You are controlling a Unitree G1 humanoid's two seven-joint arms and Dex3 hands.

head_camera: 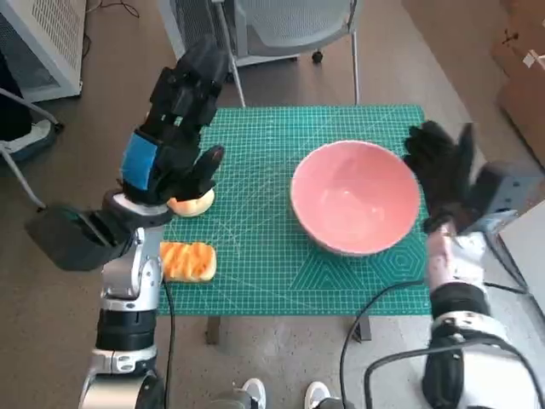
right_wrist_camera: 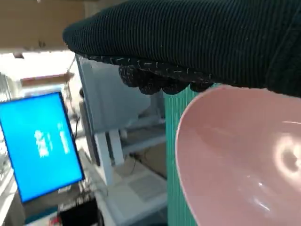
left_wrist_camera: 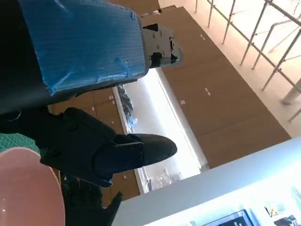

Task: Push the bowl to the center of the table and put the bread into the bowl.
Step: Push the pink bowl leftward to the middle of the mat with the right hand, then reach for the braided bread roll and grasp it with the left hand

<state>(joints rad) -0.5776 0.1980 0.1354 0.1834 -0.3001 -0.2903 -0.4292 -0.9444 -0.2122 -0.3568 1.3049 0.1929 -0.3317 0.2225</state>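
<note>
The pink bowl [head_camera: 356, 198] stands right of the middle of the green mat [head_camera: 255, 247]. My gloved right hand [head_camera: 443, 166] is at the bowl's right rim, fingers spread and holding nothing; the right wrist view shows the glove [right_wrist_camera: 188, 42] right beside the bowl [right_wrist_camera: 235, 155]. My left hand [head_camera: 174, 136] is raised over the mat's left side, fingers apart and empty. Under it lies a pale round bread roll [head_camera: 192, 204], partly hidden. An orange-crusted bread [head_camera: 187, 261] lies at the mat's near left edge. The left wrist view shows the taped hand [left_wrist_camera: 80, 56] and a bit of bowl [left_wrist_camera: 23, 188].
A grey chair [head_camera: 289, 25] stands behind the table. A white cabinet [head_camera: 43, 43] is at the far left and a cardboard box [head_camera: 524, 77] at the right. A person's shoes [head_camera: 285, 394] show below the table's front edge. A blue screen [right_wrist_camera: 40, 141] glows across the room.
</note>
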